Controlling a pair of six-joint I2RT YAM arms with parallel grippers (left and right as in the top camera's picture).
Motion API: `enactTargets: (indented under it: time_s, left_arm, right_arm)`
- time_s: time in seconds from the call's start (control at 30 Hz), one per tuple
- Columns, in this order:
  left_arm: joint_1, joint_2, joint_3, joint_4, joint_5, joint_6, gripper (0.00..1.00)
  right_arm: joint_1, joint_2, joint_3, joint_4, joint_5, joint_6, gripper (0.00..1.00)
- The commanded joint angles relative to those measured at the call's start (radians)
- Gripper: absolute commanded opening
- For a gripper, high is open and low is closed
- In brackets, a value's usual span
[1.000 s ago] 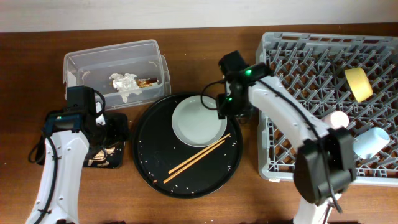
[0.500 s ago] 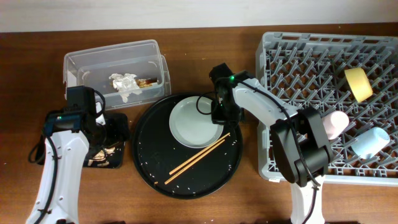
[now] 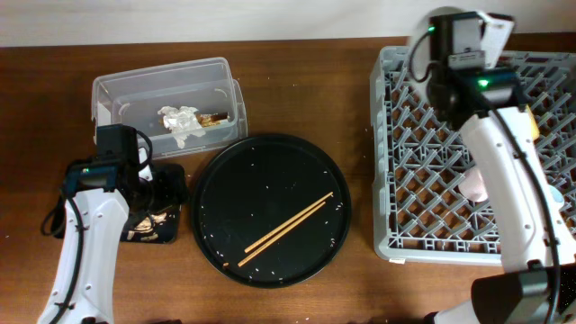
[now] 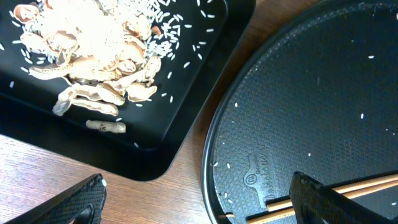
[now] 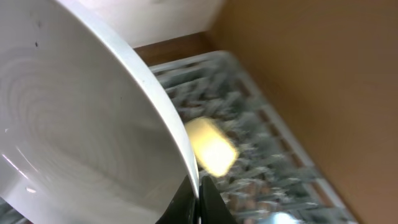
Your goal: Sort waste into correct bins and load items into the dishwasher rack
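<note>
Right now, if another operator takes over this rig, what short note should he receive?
Left gripper: open, empty, above the gap between small black tray and round tray.
Right gripper: shut on the plate rim, up over the dishwasher rack.
Done: tissue in the clear tub; food scraps in the small black tray; pink cup and yellow bowl in the rack.
Left to do: set the plate in the rack, then load the chopsticks lying on the round tray.

Overhead: bright, even, sharp.
Left wrist: crisp, faint sheen on round tray [image 4: 323, 93].
Right wrist: rack [image 5: 249, 143] motion-blurred, plate [image 5: 74, 124] glaring.
</note>
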Motion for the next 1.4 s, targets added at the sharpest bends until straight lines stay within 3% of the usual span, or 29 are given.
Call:
enactTargets:
  time_s: [0.0,0.33,0.5,0.63,0.67,0.7,0.73,0.87,0.93,1.07,1.2,1.37]
  left_arm:
    - [0.003,-0.017,0.001,0.002,0.011,-0.003,0.94]
    - [0.003,-0.017,0.001,0.006,0.011,-0.003,0.94]
    - [0.003,-0.017,0.001,0.006,0.011,-0.003,0.94]
    - [0.003,-0.017,0.001,0.006,0.011,-0.003,0.94]
    - [0.003,-0.017,0.001,0.006,0.011,-0.002,0.95]
    - [0.003,-0.017,0.001,0.006,0.011,-0.002,0.98]
    - [0.002,-0.017,0.001,0.006,0.011,-0.002,0.98]
    - [-0.008,-0.017,0.001,0.005,0.011,-0.002,0.98]
    - [-0.022,-0.017,0.001,0.006,0.011,-0.002,0.98]
    - [-0.031,-0.017,0.001,0.006,0.01,-0.002,0.98]
    - [-0.031,-0.017,0.001,0.006,0.01,-0.002,0.98]
    - [-0.031,-0.017,0.001,0.006,0.01,-0.002,0.98]
  right_arm:
    - [-0.088,0.021,0.004,0.023,0.147,-0.018,0.04]
    - [-0.119,0.248,0.004,-0.032,-0.054,-0.006,0.04]
    - [-0.098,0.247,0.005,-0.086,-0.236,0.031,0.04]
    - [-0.092,0.141,0.006,-0.156,-0.32,0.031,0.25]
    - [-0.093,0.101,0.006,-0.177,-0.354,0.031,0.33]
    - [-0.093,0.05,0.006,-0.21,-0.466,0.03,0.5]
    - [-0.093,0.02,0.006,-0.233,-0.59,0.01,0.55]
    - [-0.047,-0.008,-0.002,-0.406,-1.149,-0.045,0.55]
    - [0.036,-0.008,-0.036,-0.437,-1.223,-0.039,0.55]
    - [0.252,-0.005,-0.166,-0.369,-1.219,0.108,0.64]
    - [0.48,0.003,-0.401,-0.105,-1.199,0.345,0.64]
    - [0.64,0.014,-0.608,0.134,-0.909,0.545,0.59]
